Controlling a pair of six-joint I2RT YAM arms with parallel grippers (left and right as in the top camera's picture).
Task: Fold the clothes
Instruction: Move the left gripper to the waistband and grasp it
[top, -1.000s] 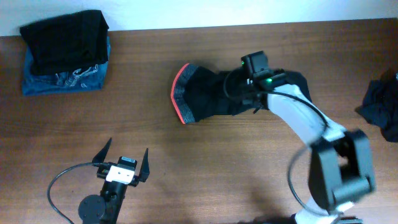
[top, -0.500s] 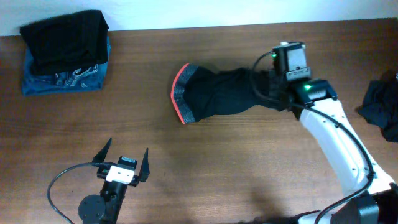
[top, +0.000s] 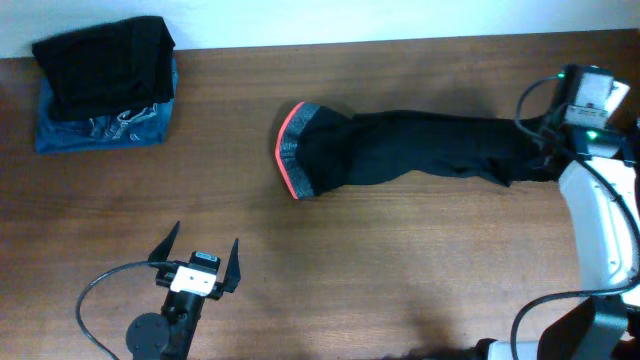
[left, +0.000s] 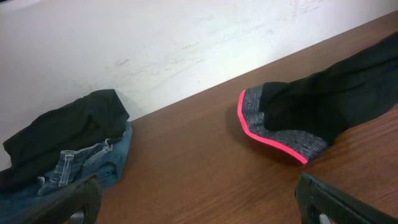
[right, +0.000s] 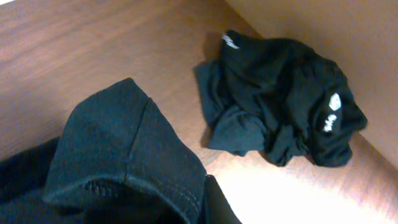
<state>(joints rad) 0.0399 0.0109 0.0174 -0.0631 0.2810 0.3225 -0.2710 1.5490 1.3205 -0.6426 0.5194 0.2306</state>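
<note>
Done: your folded pile (top: 105, 85), black cloth on blue patterned denim, sat at the far left corner
In hand: the long black soft garment (top: 420, 150) with the grey, red-orange-edged waistband lay stretched out mid-table, unfolded; your right gripper (top: 535, 152) looked clamped on its far end
To do: a crumpled black garment (right: 280, 106) waited at the right edge
Idle arm: your left gripper (top: 205, 242) stood fingers apart, empty
Surface: brown wood table (top: 400, 280), pale wall (left: 155, 37) behind

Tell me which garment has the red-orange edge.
The long black piece, stretched out: its grey waistband is edged red-orange. The folded stack and crumpled black heap show none.
</note>
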